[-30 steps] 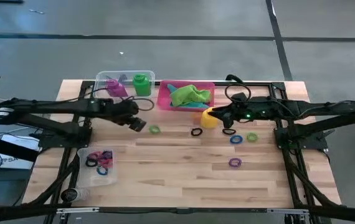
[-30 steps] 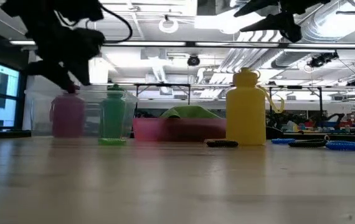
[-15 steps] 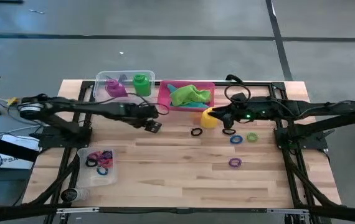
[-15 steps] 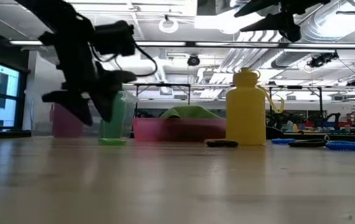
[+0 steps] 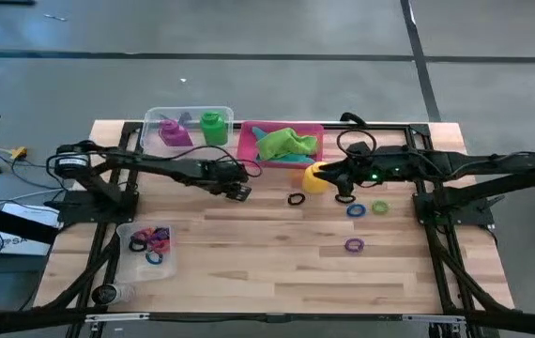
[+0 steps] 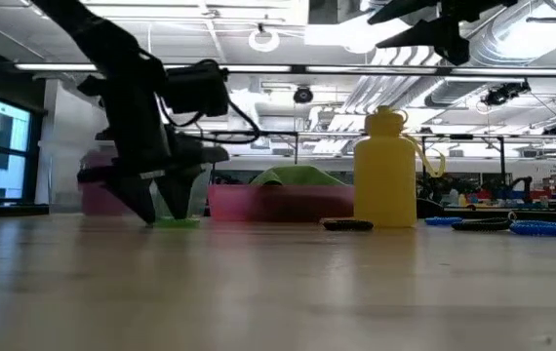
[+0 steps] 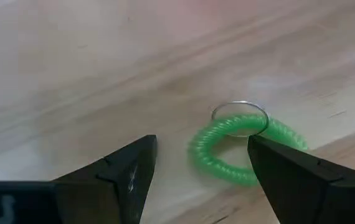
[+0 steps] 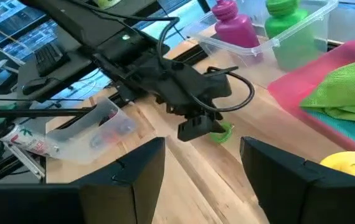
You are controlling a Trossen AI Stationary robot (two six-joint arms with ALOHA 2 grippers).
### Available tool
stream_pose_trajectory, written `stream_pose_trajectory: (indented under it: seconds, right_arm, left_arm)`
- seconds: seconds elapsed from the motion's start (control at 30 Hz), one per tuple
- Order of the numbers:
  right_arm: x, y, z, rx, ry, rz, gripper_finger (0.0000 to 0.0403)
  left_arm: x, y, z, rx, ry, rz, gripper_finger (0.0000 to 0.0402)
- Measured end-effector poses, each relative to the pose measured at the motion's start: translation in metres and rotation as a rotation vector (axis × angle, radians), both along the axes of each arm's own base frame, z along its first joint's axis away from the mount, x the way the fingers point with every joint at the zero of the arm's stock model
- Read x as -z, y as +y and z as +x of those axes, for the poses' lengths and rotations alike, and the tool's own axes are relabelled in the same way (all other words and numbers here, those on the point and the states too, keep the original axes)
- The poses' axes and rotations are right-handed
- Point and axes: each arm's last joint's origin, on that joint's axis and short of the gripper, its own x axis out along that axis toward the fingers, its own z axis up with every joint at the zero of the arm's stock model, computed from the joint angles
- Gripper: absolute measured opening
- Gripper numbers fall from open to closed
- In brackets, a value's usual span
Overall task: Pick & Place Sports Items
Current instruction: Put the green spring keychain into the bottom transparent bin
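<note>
A green coiled ring point(image 7: 210, 163) with a small metal loop lies flat on the wooden table. My left gripper point(image 7: 199, 152) is open and low over it, one finger above the ring itself and the other off to its side, fingertips close to the table point(image 6: 159, 216). My right gripper point(image 5: 344, 191) hangs open and high above the table next to the upright yellow bottle point(image 5: 315, 178), with nothing between its fingers. A purple bottle point(image 5: 174, 131) and a green bottle point(image 5: 214, 126) stand in a clear tub. A green cloth point(image 5: 286, 143) lies on a teal cloth in the pink tray point(image 5: 249, 150).
Loose rings lie right of centre: black point(image 5: 296, 199), blue point(image 5: 356, 210), green point(image 5: 380, 207), purple point(image 5: 354, 245). A second clear tub point(image 5: 147, 246) with several rings sits at the near left. The near middle of the table is bare wood.
My left gripper has come down and moved toward the table's right edge, from beside the far-left tub to the green ring, tipping more steeply downward. Its fingers have stayed open. The ring has not moved.
</note>
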Motion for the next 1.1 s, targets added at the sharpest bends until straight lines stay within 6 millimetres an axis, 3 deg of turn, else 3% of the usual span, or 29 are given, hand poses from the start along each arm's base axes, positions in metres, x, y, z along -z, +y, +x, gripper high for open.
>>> stream_pose_trajectory:
  seconds: [0.17, 0.27, 0.63, 0.9, 1.1]
  right_arm:
    - [0.000, 0.000, 0.000, 0.000, 0.001, 0.000, 0.0164]
    - [0.000, 0.000, 0.000, 0.000, 0.002, 0.000, 0.0164]
    - [0.000, 0.000, 0.000, 0.007, 0.003, -0.003, 0.0164]
    - [0.000, 0.000, 0.000, 0.009, 0.002, 0.000, 0.0164]
    - [0.000, 0.000, 0.000, 0.011, 0.001, 0.004, 0.0164]
  left_arm:
    - [0.000, -0.002, 0.000, -0.002, 0.013, 0.041, 0.0204]
    - [0.000, -0.005, 0.000, 0.010, 0.015, 0.047, 0.0182]
    - [0.001, -0.015, 0.000, 0.069, 0.037, 0.053, 0.0004]
    - [-0.003, -0.020, 0.000, 0.158, 0.007, -0.068, 0.0003]
    - [-0.018, -0.021, -0.004, 0.239, -0.048, -0.075, 0.0002]
